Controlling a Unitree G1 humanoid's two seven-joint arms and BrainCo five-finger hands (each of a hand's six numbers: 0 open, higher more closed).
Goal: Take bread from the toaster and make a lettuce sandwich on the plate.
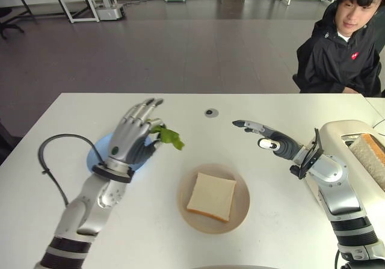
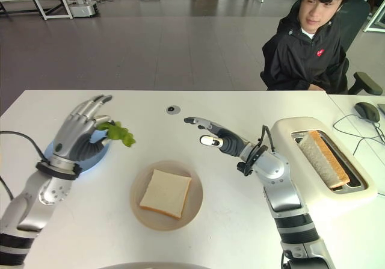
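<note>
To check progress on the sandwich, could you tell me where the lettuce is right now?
The lettuce is in the left hand, by the blue dish, up-left of the plate with one bread slice.

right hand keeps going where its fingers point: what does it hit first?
Likely nothing: the right hand points over bare table toward a small dark round cap; lettuce lies aside. Height unclear.

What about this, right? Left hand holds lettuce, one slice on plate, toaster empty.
The toaster is not empty: bread stands in its slot, per the right eye view. The left hand does hold lettuce, and one slice lies on the plate.
</note>
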